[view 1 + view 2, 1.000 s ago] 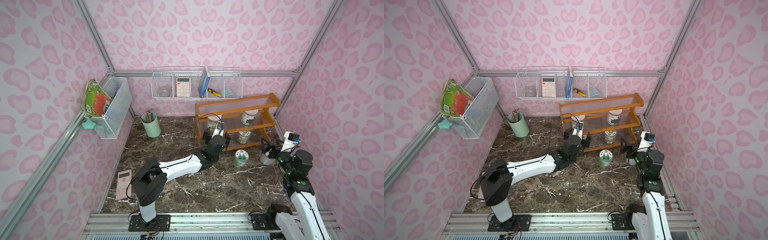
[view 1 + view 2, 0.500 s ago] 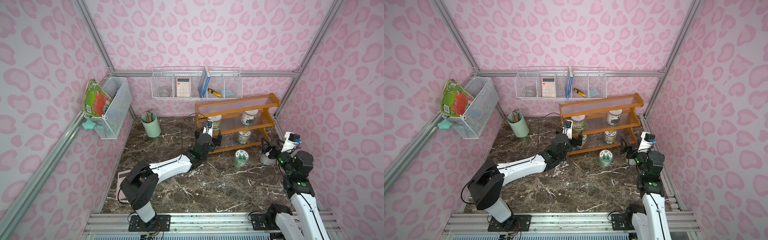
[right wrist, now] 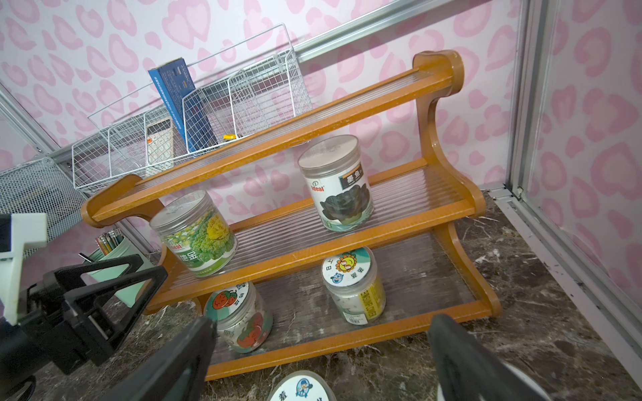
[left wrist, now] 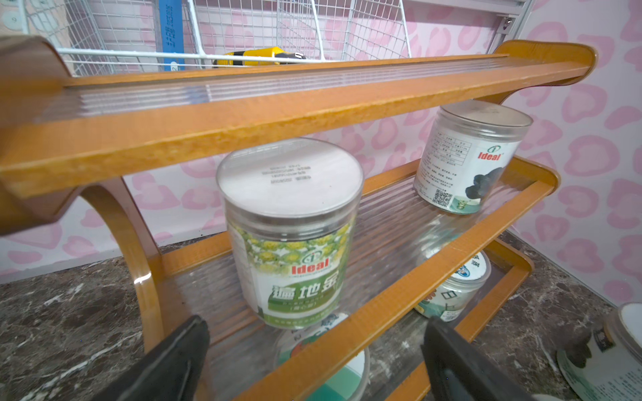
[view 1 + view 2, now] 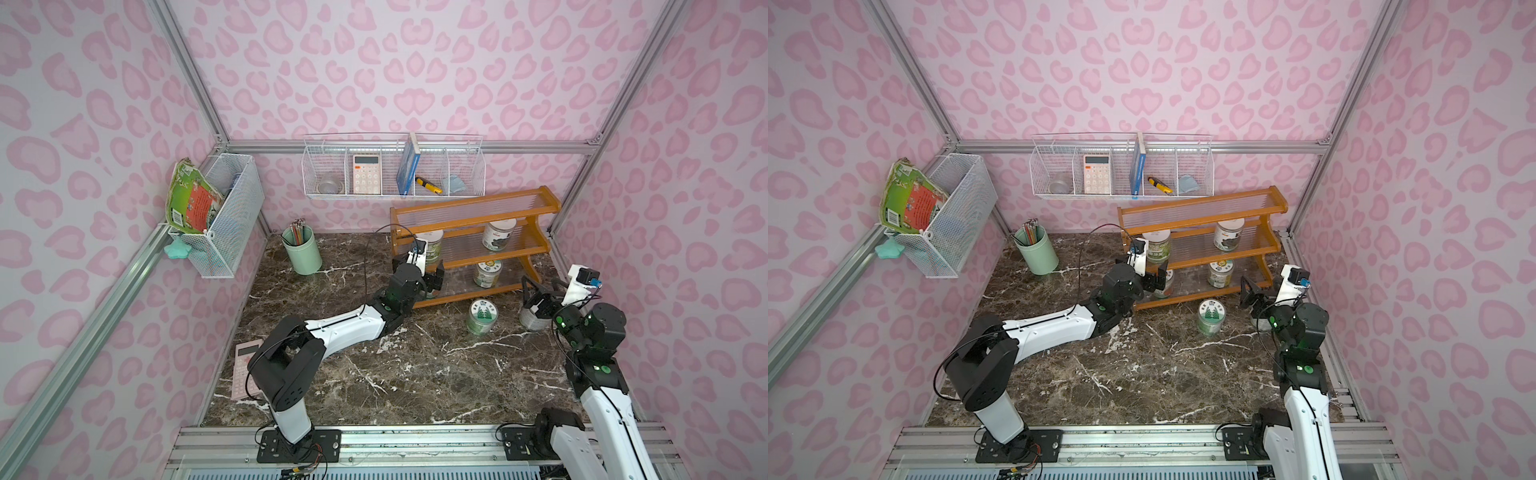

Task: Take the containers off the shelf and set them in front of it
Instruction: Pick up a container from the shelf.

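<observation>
Wide open and empty, the left hand [image 4: 316, 330] faces the clear, green-labelled plastic jar [image 4: 291, 236] upright on the middle tier of the orange-brown wooden shelf [image 4: 243, 128]; probably light, stiff and slick, best pinched across its labelled waist.

The shelf [image 5: 473, 210] is showing orange-brown wood and clear ribbed panels. The tabletop [image 5: 415, 374] is showing dark brown marble veined white. The walls [image 5: 415, 62] are wearing pink blotches, and the pencil cup [image 5: 305, 255] is looking mint-green.
</observation>
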Tool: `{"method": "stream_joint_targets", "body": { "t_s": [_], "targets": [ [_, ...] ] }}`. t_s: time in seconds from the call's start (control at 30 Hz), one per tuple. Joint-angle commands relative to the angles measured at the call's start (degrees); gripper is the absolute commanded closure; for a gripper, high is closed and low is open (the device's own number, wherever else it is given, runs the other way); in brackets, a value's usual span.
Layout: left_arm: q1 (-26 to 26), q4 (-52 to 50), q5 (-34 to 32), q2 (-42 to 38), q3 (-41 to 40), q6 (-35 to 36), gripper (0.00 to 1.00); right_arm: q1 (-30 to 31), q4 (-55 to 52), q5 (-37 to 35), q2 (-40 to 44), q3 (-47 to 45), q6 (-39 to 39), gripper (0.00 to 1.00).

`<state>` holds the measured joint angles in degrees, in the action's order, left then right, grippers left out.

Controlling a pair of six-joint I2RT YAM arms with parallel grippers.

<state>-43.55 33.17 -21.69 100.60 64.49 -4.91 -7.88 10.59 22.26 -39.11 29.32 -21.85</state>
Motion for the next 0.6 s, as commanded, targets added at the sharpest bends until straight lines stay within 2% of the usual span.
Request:
{"method": "stream_joint_targets", "body": {
  "t_s": [0.0,0.2,0.57],
  "targets": [
    [-0.1,2.0,-2.8,1.1,2.0,1.0,0.01,0.1,1.5,0.1,0.3,-0.3,-0.2,0.01],
    [-1.9,2.8,-9.0,4.2,6.1,4.2,0.01,0.1,1.9,0.2,0.3,-0.6,-0.5,0.01],
    [-2.2,3.3,-11.4,7.5,9.7,3.5,0.01,0.1,1.8,0.1,0.4,-0.5,-0.3,0.01]
  ]
}}
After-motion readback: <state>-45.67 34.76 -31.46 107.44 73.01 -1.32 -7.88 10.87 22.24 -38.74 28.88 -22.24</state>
